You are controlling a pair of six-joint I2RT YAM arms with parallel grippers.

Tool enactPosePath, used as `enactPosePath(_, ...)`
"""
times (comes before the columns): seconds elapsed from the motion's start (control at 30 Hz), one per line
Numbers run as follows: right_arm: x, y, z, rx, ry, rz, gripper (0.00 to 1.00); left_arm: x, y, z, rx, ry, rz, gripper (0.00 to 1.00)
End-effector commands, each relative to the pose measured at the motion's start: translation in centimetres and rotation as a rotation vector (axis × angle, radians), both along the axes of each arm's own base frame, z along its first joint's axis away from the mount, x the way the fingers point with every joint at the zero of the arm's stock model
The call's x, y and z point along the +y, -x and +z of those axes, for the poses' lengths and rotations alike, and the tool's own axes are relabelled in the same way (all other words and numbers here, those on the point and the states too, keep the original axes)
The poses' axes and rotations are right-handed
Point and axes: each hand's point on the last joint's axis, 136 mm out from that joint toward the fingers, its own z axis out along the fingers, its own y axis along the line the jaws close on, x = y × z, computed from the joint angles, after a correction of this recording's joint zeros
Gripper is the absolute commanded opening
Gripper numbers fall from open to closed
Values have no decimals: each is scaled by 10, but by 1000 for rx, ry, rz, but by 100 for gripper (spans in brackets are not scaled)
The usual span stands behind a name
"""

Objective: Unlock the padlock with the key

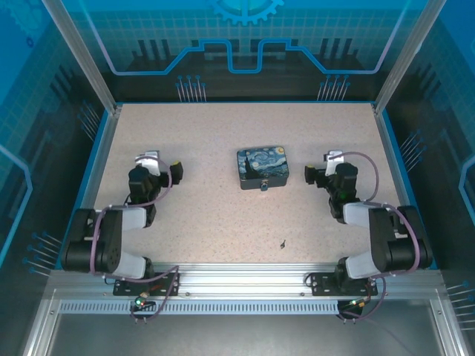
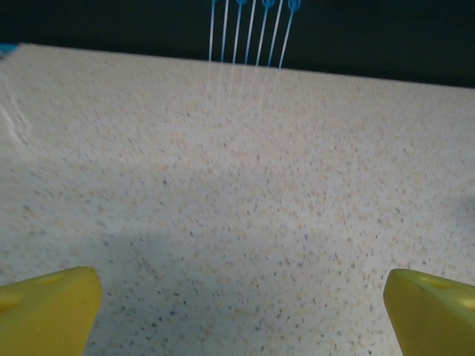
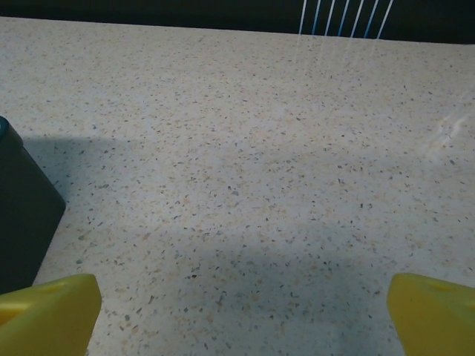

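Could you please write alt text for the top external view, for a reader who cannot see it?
A Starry-Night-print box sits centrally with a tiny padlock at its near edge; a small dark key lies alone nearer the viewer. The left gripper and right gripper flank the box, both empty.

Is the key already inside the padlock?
No, the key lies on the table, well apart from the padlock at the box.

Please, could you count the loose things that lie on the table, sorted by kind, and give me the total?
painted box: 1
padlock: 1
key: 1
Total: 3
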Motion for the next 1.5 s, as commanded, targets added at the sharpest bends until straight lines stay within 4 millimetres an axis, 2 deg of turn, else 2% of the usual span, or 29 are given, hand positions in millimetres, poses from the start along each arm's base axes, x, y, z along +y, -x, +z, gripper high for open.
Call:
enactPosePath(0.0, -10, -1, 22, 11, -47, -36, 100, 9, 3, 18, 2, 13, 59, 99)
enactPosePath(0.13, -6, 7, 39, 25, -91, -34, 100, 17, 3, 45, 38, 157, 124, 99)
enactPosePath(0.23, 0, 17, 51, 58, -160, -33, 100, 13, 3, 69, 40, 227, 110, 99)
enactPosePath(0.4, 24, 37, 64, 153, -266, 18, 100, -17, 13, 92, 95, 338, -28, 99)
enactPosePath(0.57, 52, 63, 67, 306, -344, 55, 100, -51, 32, 92, 178, 450, -154, 99)
enactPosePath(0.77, 78, 95, 57, 445, -346, 66, 100, -102, 50, 87, 250, 513, -303, 99)
enactPosePath(0.97, 105, 113, 42, 540, -343, 129, 100, -147, 60, 76, 311, 540, -410, 99)
enactPosePath(1.07, 113, 110, 36, 549, -353, 138, 100, -155, 61, 69, 313, 578, -421, 99)
enactPosePath(1.17, 121, 98, 37, 526, -378, 158, 100, -155, 59, 61, 324, 613, -407, 99)
enactPosePath(1.33, 135, 70, 41, 486, -361, 224, 100, -152, 62, 47, 366, 606, -369, 99)
enactPosePath(1.47, 132, 41, 38, 484, -380, 215, 100, -148, 66, 42, 387, 583, -351, 99)
